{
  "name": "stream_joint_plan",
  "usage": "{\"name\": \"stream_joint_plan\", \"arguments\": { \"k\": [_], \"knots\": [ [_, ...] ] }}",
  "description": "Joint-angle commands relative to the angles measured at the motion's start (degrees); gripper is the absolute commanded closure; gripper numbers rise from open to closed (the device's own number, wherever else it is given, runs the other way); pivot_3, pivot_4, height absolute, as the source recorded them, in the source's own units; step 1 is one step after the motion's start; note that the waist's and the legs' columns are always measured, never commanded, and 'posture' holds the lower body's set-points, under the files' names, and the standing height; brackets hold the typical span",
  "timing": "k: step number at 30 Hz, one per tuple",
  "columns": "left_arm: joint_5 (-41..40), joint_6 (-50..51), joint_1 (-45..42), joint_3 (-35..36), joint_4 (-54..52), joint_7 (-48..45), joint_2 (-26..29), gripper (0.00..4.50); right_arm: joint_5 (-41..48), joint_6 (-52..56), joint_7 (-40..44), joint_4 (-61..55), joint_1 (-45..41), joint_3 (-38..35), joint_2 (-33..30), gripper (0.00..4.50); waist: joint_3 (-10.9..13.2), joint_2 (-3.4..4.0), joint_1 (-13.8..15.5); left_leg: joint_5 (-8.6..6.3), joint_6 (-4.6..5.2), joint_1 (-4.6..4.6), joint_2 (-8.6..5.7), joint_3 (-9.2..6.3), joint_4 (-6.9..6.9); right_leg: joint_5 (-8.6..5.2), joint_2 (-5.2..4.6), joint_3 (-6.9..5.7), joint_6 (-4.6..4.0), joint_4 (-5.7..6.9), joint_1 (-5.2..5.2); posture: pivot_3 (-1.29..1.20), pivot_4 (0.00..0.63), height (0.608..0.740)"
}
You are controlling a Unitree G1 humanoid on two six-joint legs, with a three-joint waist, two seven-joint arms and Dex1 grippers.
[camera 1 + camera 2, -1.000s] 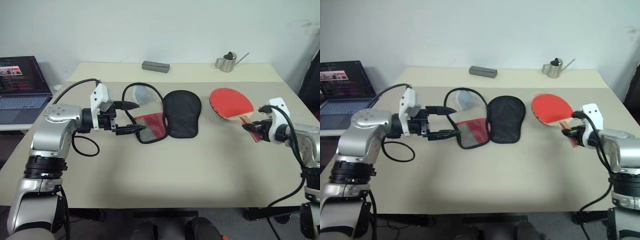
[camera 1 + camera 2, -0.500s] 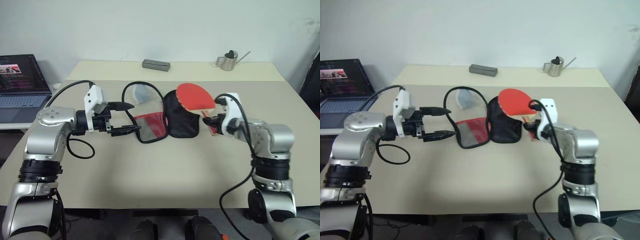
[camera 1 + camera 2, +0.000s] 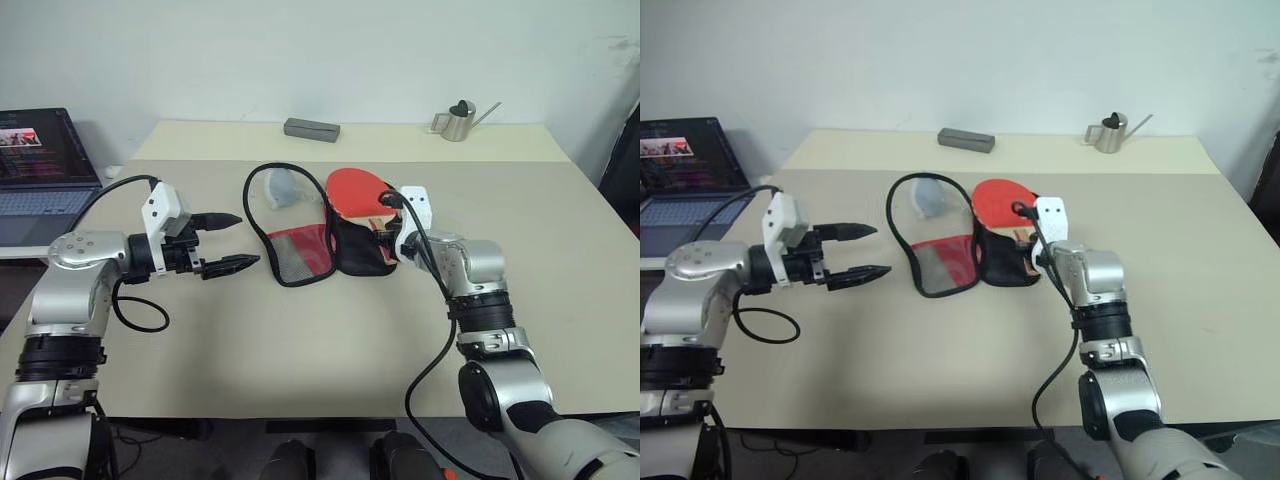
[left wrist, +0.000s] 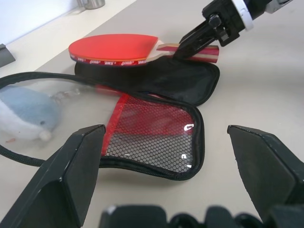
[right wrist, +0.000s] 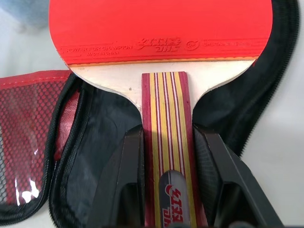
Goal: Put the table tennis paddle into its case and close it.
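Observation:
The table tennis paddle [image 3: 353,189] hangs level just above the open case, its red face up. My right gripper [image 5: 167,134] is shut on the paddle's striped handle [image 5: 165,156]. The case [image 3: 358,247] lies unzipped in the middle of the table, its black half under the paddle and its red mesh flap [image 3: 300,254] spread to the left. My left gripper [image 3: 248,240] hovers a short way left of the flap, open and empty, its fingers [image 4: 66,175] pointing at the case.
A small blue-white plush toy lies in the clear plastic part of the case's flap. A grey box [image 3: 311,130] and a metal watering can [image 3: 455,122] stand at the table's far edge. A laptop [image 3: 40,160] sits beyond the left edge.
My right arm has carried the paddle from the table's right side leftward to above the case's black half. My left gripper has drawn back left, away from the flap, still open.

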Motion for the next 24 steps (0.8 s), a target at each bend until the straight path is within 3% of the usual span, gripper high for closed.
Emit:
{"name": "stream_joint_plan", "arguments": {
  "k": [1,24],
  "knots": [
    [-0.16,-1.04,-1.71,1.51,-0.49,0.33,1.16,0.0,0.1,-3.39,-1.17,-0.25,-3.36,-0.66,0.85,3.41,0.0,0.0,-0.09,0.0,0.0,0.0,0.0,0.0,0.0,0.0,0.0,0.0,0.0,0.0,0.0,0.0,0.15,0.74],
    [0.6,-2.41,-3.61,0.55,1.17,0.06,0.32,0.0,-0.55,-3.93,-6.14,2.41,-1.87,-0.31,5.51,3.41,0.0,0.0,-0.58,0.0,0.0,0.01,0.0,-0.01,-0.05,0.0,0.0,0.02,0.0,0.01,-0.02,0.0,0.15,0.74]
  ]
}}
